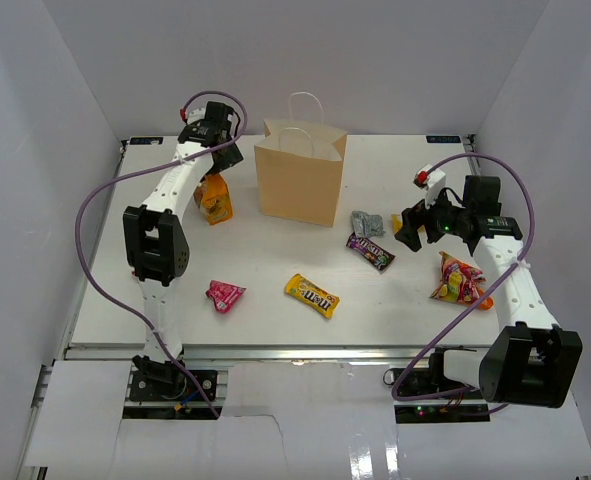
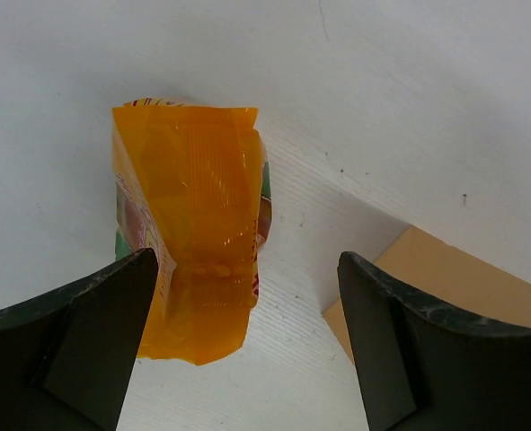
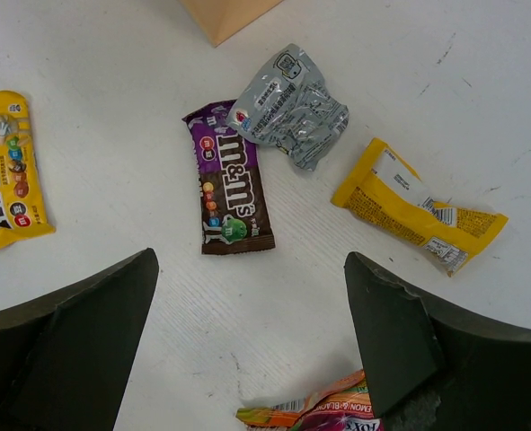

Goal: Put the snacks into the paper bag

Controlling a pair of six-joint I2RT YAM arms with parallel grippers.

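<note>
The tan paper bag (image 1: pixel 300 175) stands upright at the back middle, mouth open; its corner shows in the left wrist view (image 2: pixel 454 287). My left gripper (image 1: pixel 215 150) (image 2: pixel 247 260) is open above an orange packet (image 1: pixel 213 197) (image 2: pixel 193 233) lying left of the bag. My right gripper (image 1: pixel 415 225) (image 3: pixel 247 260) is open and empty over the table, above a purple-brown M&M's packet (image 1: pixel 370 251) (image 3: pixel 229 193), a silver packet (image 1: pixel 366 223) (image 3: pixel 290 108) and a yellow packet (image 3: pixel 418 206). A multicoloured packet (image 1: pixel 459 281) (image 3: pixel 328 415) lies by the right arm.
A yellow M&M's packet (image 1: pixel 311 294) (image 3: pixel 4 171) and a pink packet (image 1: pixel 225 295) lie near the table's front. White walls close in the back and sides. Purple cables loop off both arms.
</note>
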